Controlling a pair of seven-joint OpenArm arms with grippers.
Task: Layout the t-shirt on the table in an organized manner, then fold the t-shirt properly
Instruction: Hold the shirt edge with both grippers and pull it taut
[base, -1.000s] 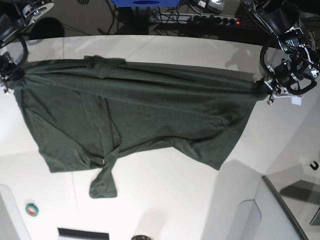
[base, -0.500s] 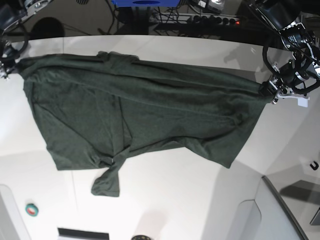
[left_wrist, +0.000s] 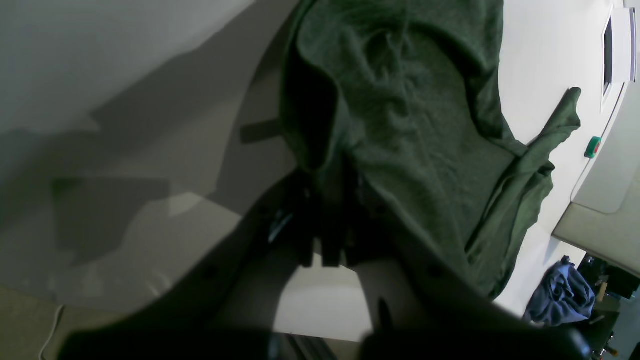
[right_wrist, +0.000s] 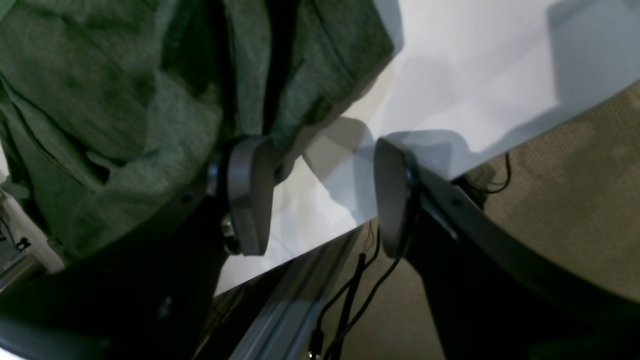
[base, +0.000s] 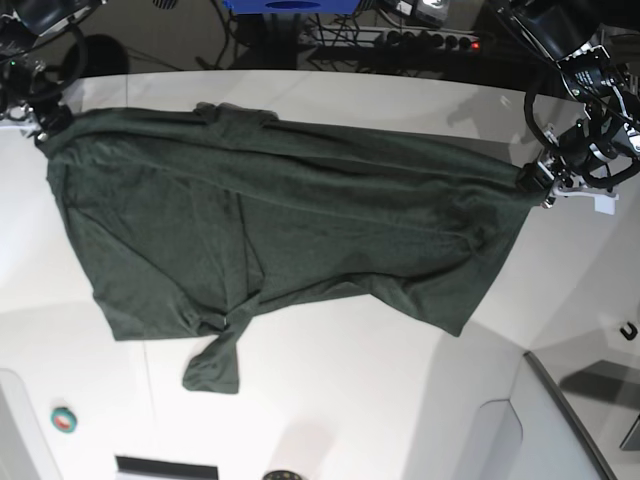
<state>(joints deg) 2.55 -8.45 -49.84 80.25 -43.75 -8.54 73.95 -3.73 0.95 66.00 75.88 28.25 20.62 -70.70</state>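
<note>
Base view: the t-shirt lies spread across the table, stretched between two far corners, but one sleeve is twisted into a bunch at the near hem and folds run across the chest, so the layout looks only partly done and no fold has begun. The left gripper sits at the corner on this view's right; the right gripper is at the opposite corner. No writing is readable here.

Left wrist view: the left gripper has its jaws together, clamped on a dark bunch of the t-shirt, which trails away over the table. A green roll of tape lies beyond; its label, if any, is too small to read.

Right wrist view: the right gripper stands with jaws apart, empty, the t-shirt lying against the outside of one finger near the table edge. No brand or label shows
</note>
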